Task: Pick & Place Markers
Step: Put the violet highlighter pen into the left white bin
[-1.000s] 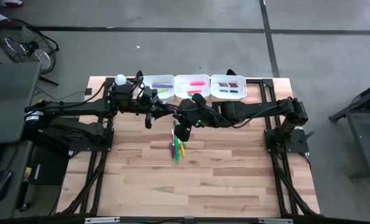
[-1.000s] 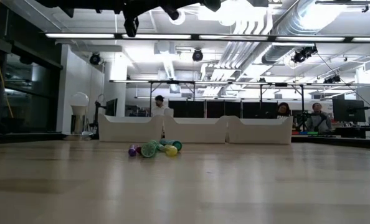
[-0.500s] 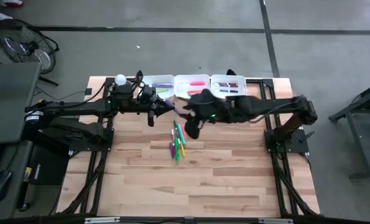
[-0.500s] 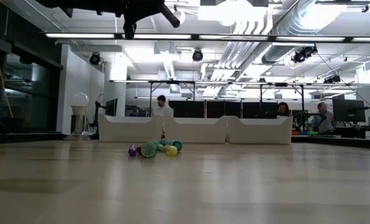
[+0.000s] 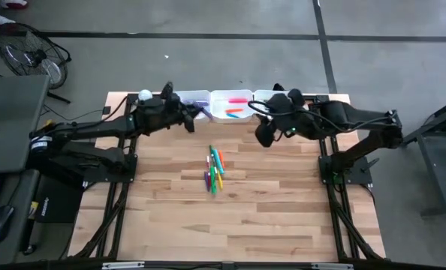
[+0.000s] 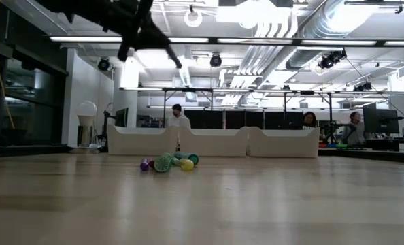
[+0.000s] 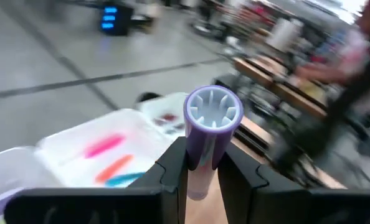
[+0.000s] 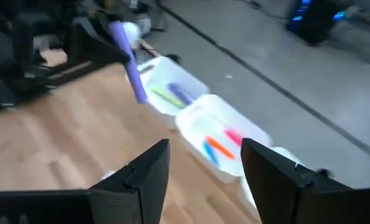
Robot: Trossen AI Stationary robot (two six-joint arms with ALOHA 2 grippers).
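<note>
Your left gripper [image 7: 203, 180] grips a purple marker [image 7: 211, 124] above the left tray [image 5: 195, 98]; your right gripper [image 8: 203, 158] hangs near the trays, fingers apart and empty.

The table [image 5: 245, 217] is being lit evenly from above, and only soft, short shadows are being cast under the arms. In the low view the room is being lit by long ceiling light strips [image 6: 215, 39], which are being rendered with strong glare, while the near wood is being shown out of focus and the arm at the top is being reduced to a dark silhouette. Both wrist views are being smeared by motion blur; only the gripper fingers and, in the left one, the purple marker [image 7: 211, 127] are being kept fairly sharp.
</note>
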